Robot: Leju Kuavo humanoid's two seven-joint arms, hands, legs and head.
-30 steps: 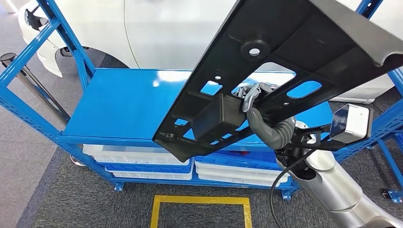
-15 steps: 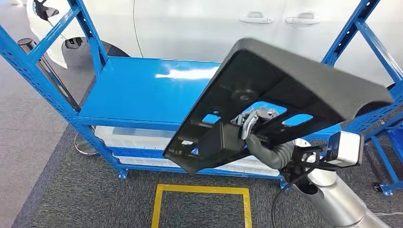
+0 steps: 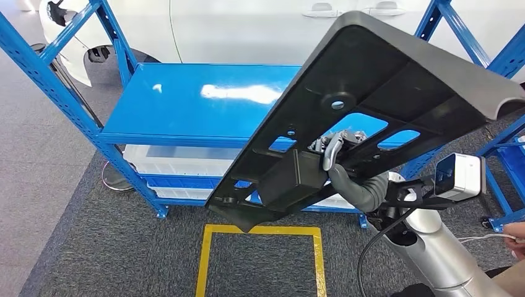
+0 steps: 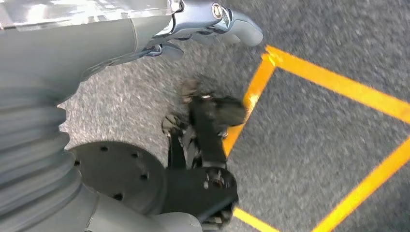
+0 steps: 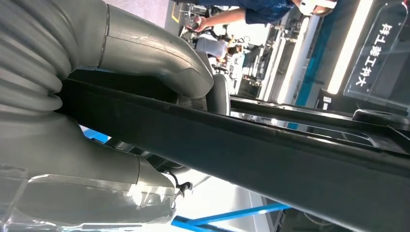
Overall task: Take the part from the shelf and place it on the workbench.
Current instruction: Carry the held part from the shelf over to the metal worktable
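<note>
A large black plastic part, flat with cut-out slots and a boxy block on its underside, hangs tilted in the air in front of the blue shelf. My right hand grips it from below through a slot, thumb and fingers clamped on its edge. The right wrist view has the thick grey thumb pressed over the part's black rim. My left hand hangs over the grey carpet with its fingers extended and nothing in them.
The blue shelf's top board is bare; white bins sit on the level below. A white car stands behind the shelf. A yellow taped square marks the carpet in front. A person's hand is at the right edge.
The whole picture has shifted, so the camera moved. The part is lifted and tilted a little steeper than half a second ago, still in my right hand.
</note>
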